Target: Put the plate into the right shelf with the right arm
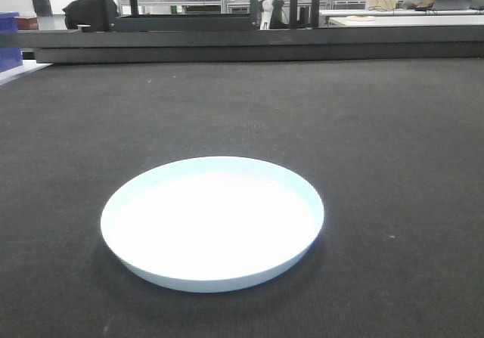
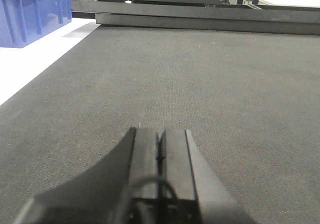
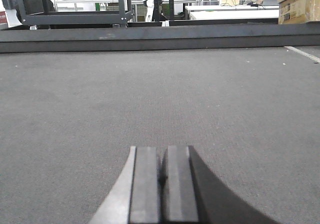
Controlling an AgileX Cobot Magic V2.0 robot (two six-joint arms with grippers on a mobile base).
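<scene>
The round white plate [image 1: 212,221] with a pale blue rim lies flat on the dark grey mat [image 1: 378,126], near the front in the front-facing view. No gripper shows in that view. In the left wrist view my left gripper [image 2: 160,134] hovers low over bare mat, its two fingers pressed together with nothing between them. The right wrist view shows my right gripper [image 3: 162,151] likewise shut and empty above bare mat. The plate appears in neither wrist view. The right shelf is out of view.
A blue plastic bin [image 2: 31,13] stands on a white surface at the mat's far left. A low dark rail [image 1: 249,47] runs along the mat's far edge, with black frames and desks beyond. A cardboard box [image 3: 299,2] sits at the far right.
</scene>
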